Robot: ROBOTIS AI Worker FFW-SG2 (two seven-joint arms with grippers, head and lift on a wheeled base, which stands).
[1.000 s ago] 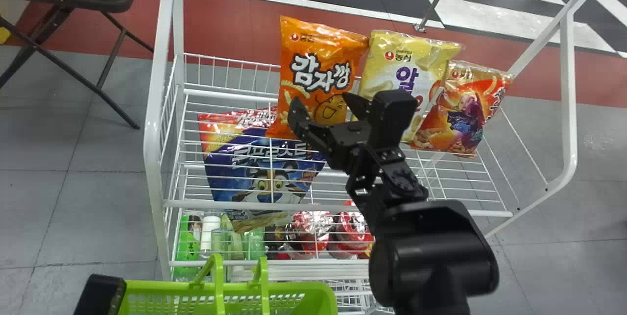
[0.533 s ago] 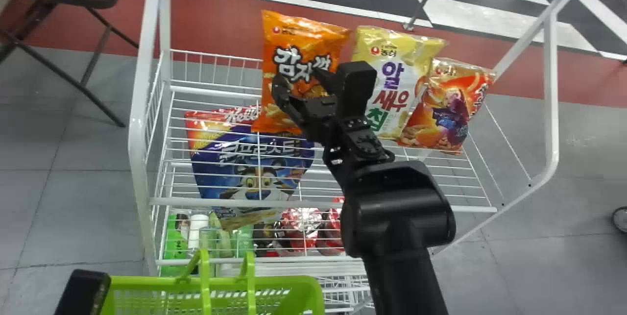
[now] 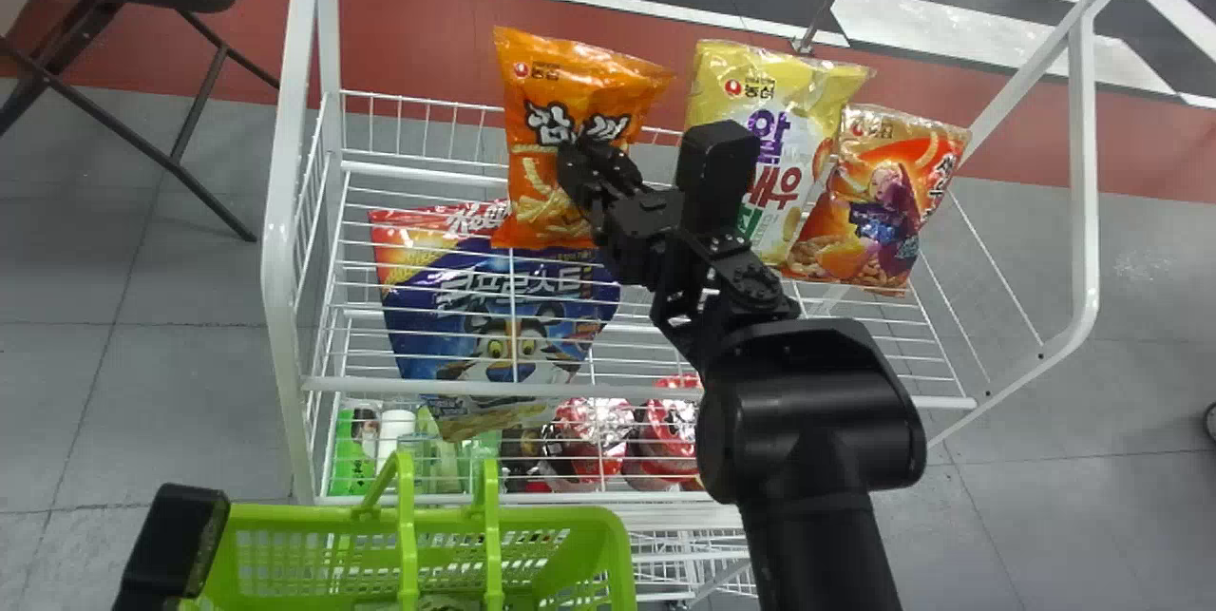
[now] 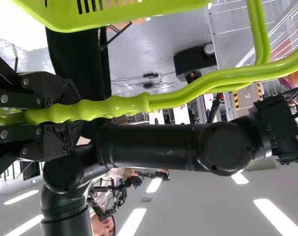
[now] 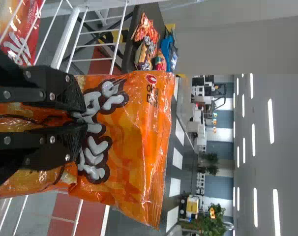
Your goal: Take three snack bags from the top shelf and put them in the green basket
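Now the black right gripper [image 3: 600, 150] is pinching the crinkly orange bag [image 3: 532, 136], top free. The left [image 3: 176, 540] is clasping green plastic handles [image 4: 119, 105]

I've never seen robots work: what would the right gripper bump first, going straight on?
Probably the orange snack bag pinched in the right gripper; how far off anything behind it lies is unclear.

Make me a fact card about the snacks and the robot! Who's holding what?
Right gripper: pinching the orange snack bag
Left gripper: holding the green basket by its handle
Yellow bag: next to the red-orange bag
Blue bag: seen through white wires
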